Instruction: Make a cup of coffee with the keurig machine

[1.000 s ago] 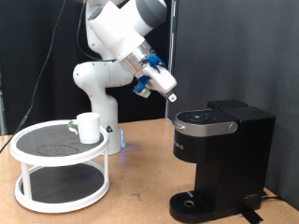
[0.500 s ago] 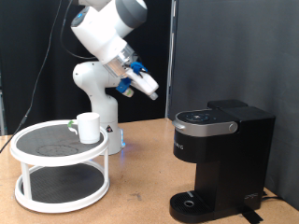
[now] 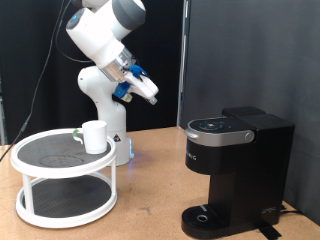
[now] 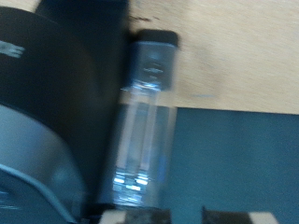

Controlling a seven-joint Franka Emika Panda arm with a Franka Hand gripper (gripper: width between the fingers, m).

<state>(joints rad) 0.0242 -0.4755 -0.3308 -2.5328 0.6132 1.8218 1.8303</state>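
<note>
1. Exterior view: the gripper point(image 3: 150, 93) has swung away towards the picture's left, now well apart from the keurig machine point(image 3: 235, 170), whose lid is down.
2. Whether its fingers are parted or closed cannot be told; nothing shows between them.
3. The cup point(image 3: 94, 136) stands untouched on the two-tier white stand point(image 3: 62, 182), so no cup is under the spout yet.

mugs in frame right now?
1. The cup stands on the top tier of the white two-tier stand, at the exterior view's left. More could be hidden behind the keurig machine.
</note>
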